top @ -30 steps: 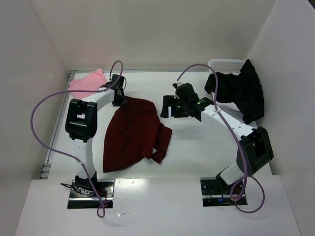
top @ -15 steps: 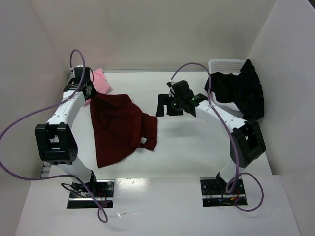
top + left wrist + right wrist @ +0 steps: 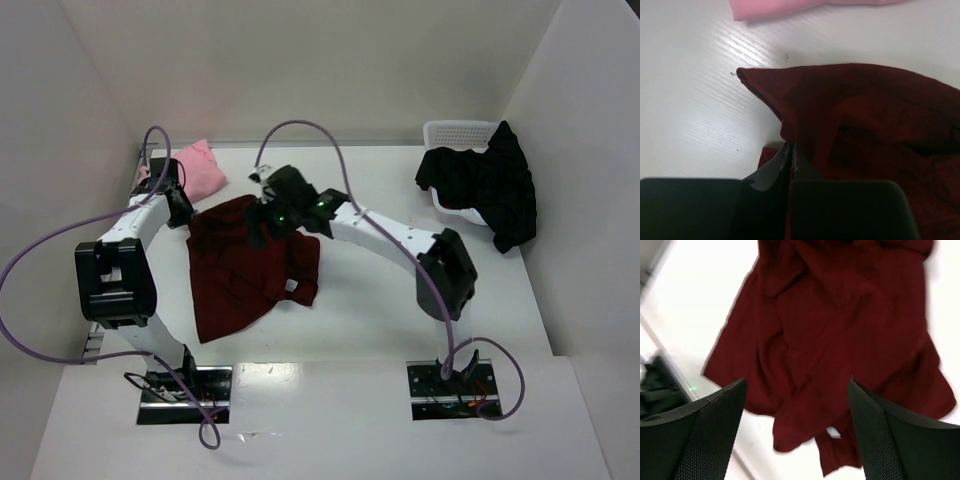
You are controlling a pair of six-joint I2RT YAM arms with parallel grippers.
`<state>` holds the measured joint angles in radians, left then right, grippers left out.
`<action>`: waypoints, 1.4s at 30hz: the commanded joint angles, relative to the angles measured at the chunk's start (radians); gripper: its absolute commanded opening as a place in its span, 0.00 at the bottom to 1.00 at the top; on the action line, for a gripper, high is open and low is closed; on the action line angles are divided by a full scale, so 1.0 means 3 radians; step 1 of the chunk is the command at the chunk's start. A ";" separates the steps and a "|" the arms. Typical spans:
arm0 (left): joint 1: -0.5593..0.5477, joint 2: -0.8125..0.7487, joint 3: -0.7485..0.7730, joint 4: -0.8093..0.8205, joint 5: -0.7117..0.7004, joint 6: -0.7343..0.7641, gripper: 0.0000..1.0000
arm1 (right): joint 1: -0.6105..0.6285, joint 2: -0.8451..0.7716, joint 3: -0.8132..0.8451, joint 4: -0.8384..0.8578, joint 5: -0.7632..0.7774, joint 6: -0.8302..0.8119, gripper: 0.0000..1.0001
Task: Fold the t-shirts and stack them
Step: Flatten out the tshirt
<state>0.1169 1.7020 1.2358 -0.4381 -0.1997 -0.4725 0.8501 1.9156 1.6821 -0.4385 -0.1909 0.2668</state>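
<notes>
The dark maroon t-shirt (image 3: 250,270) lies crumpled and spread on the table left of centre. My left gripper (image 3: 185,212) is shut on its upper left edge; in the left wrist view the jaws (image 3: 791,150) pinch the maroon cloth (image 3: 865,115). My right gripper (image 3: 262,228) is open and hovers over the shirt's upper middle; the right wrist view shows the shirt (image 3: 840,335) below its spread fingers (image 3: 720,430). The light pink t-shirt (image 3: 195,167) lies at the back left, its edge showing in the left wrist view (image 3: 790,6). The black t-shirt (image 3: 485,185) drapes over the basket.
A white mesh basket (image 3: 460,132) stands at the back right under the black shirt. White walls close the table at the back and both sides. The right arm (image 3: 400,235) stretches across the table's middle.
My right gripper has swung left from the table's middle to over the maroon shirt. My left gripper has held the shirt's edge and shifted slightly; the shirt has moved a little.
</notes>
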 commanded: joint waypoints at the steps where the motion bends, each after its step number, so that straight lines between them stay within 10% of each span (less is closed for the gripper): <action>1: 0.0121 0.0079 -0.0003 0.0182 0.0221 -0.0010 0.00 | 0.0336 0.0399 0.0426 -0.0159 0.0396 -0.0266 0.87; 24: 0.0219 0.0110 -0.0217 0.0345 0.0364 -0.0173 0.00 | 0.0689 0.2118 0.2563 -0.0440 0.0550 0.0328 0.73; 42: 0.0280 0.0110 -0.0289 0.0376 0.0400 -0.0235 0.00 | 0.0797 0.2599 0.3075 -0.0676 0.0964 0.0266 0.64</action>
<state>0.1955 1.7363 1.1553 -0.3401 -0.0830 -0.5282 1.0927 2.6907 2.5389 -0.6250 0.0299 0.3508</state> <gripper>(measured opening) 0.009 0.654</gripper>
